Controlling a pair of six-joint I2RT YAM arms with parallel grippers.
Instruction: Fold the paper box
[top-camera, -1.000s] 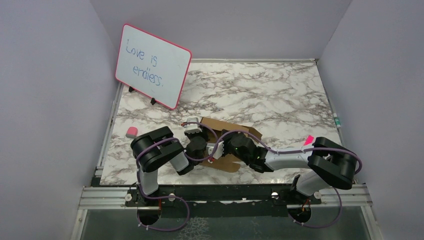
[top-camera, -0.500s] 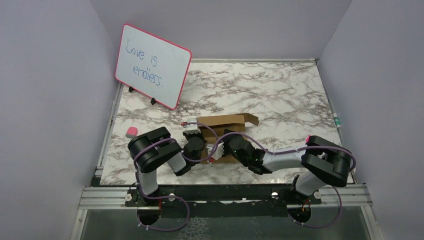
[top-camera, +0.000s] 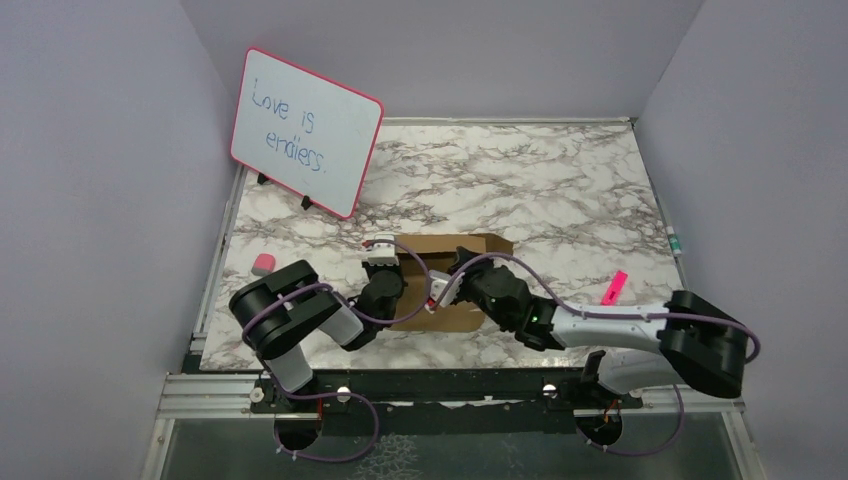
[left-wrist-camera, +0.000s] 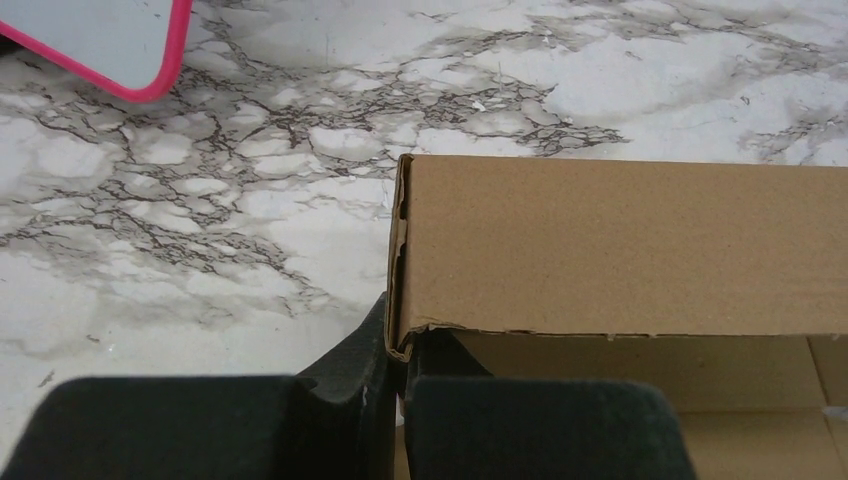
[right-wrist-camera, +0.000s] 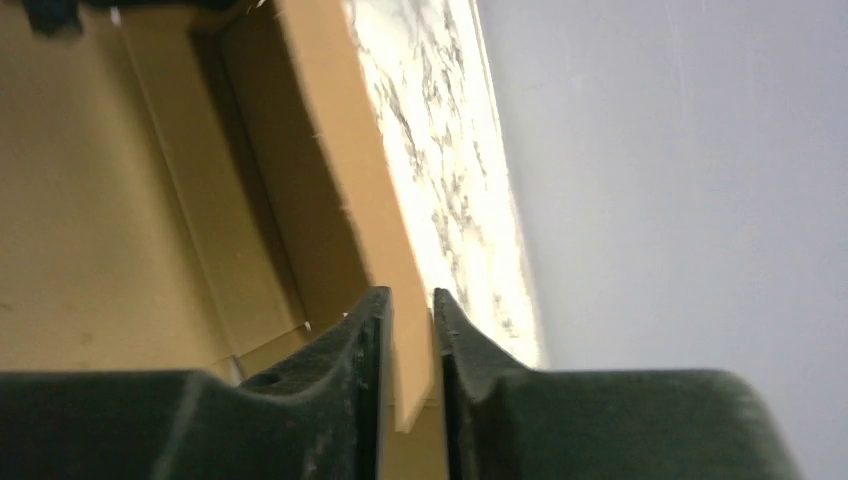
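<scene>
Brown cardboard is sitting on the near middle of the marble table (top-camera: 560, 190) — that is your paper box (top-camera: 470, 245). Its top is lying open, and you are looking at its long far wall standing up.

Your left gripper (left-wrist-camera: 397, 375) is reaching in at the left end of the box. Its two black fingers are pressing close together, and the thin edge of the left wall, right at the far left corner, is sitting between them. So it is pinching the box there.

Your right gripper (right-wrist-camera: 410, 330) is coming in from the right, raised over the box. In its own camera a cardboard wall is running straight down between its two fingers, with one finger on each side, but it is not pinching the box. The inside floor of the box is showing on the left of that wall.

Both arms are bending in toward each other, and the two grippers are working near one another.

Far off at the back left, a pink-framed whiteboard (top-camera: 305, 130) is leaning — it is well apart from the box. A small pink thing (top-camera: 263, 264) is lying near the left edge of the table.
</scene>
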